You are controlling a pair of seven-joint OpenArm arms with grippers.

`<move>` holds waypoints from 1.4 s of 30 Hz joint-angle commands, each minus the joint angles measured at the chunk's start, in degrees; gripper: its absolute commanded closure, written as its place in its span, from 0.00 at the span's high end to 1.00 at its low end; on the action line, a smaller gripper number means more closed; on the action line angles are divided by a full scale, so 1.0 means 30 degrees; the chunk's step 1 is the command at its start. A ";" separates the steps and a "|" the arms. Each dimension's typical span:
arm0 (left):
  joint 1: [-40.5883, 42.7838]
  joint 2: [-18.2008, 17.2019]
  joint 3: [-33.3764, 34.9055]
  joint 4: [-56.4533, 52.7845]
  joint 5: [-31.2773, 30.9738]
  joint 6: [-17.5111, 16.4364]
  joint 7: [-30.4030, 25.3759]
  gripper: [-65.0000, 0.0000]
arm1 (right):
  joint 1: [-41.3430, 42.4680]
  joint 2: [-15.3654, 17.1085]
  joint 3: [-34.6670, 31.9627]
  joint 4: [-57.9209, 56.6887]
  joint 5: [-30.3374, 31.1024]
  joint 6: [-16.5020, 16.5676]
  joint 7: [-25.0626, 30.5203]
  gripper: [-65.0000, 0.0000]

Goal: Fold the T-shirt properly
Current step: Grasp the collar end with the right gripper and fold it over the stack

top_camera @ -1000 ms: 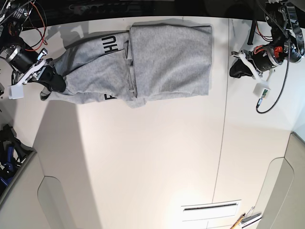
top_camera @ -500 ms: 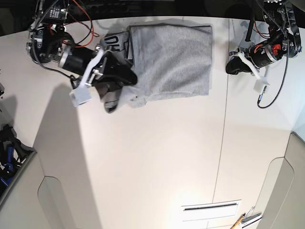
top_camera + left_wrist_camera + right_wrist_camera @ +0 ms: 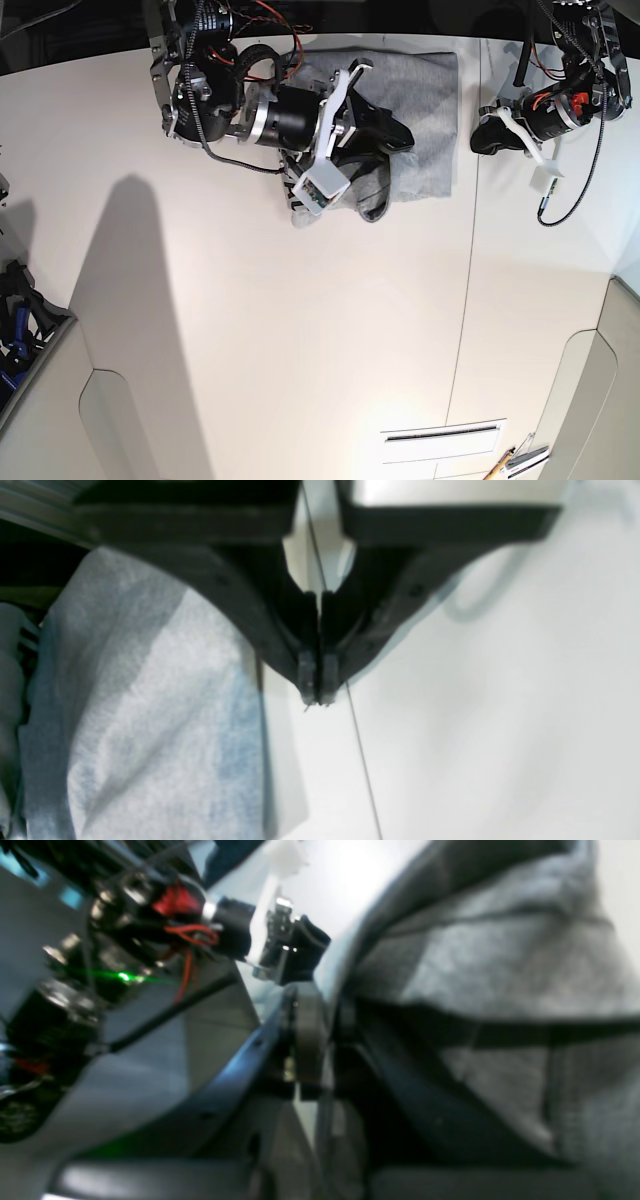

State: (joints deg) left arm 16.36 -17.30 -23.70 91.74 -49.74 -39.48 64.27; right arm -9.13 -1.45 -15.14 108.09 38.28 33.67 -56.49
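While the right gripper point(image 3: 395, 135) was clamped on a T-shirt point(image 3: 425, 100) flap at the table's point(image 3: 300, 330) far edge, it needed laying flat, edges aligned; left gripper point(image 3: 488, 140) sat closed, empty, beside the shirt.

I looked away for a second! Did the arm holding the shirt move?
Yes. The right gripper, shut on the T-shirt, swept from the table's left edge rightward across it, dragging the fabric over the folded part.
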 commanded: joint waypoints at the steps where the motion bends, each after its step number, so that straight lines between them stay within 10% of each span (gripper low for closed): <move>1: 0.0007 -0.0211 -0.0066 0.0175 -0.0146 -0.0051 0.0080 0.00 | 0.0342 -0.0153 -0.0291 0.0357 0.0051 0.0197 0.0743 0.00; 10: 0.0007 -0.0211 0.0794 0.0131 -0.0117 -0.0058 0.0073 0.00 | 0.0721 -0.0160 -0.1173 -0.0204 -0.2936 -0.0007 0.2987 0.00; 35: 0.0000 -0.0211 0.2645 0.0131 0.0816 -0.0051 -0.0430 0.00 | 0.4102 -0.1479 -0.3461 -0.4503 -0.2914 -0.0007 0.4320 0.00; 42: 0.0000 -0.0219 0.2645 0.0131 0.0809 -0.0044 -0.0437 0.00 | 0.4248 -0.1486 -0.3468 -0.4495 -0.2900 -0.0007 0.4095 0.42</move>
State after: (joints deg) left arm 16.34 -17.32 -15.70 91.70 -48.69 -39.72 62.48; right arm 2.72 -5.08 -25.45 93.62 28.25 33.23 -45.36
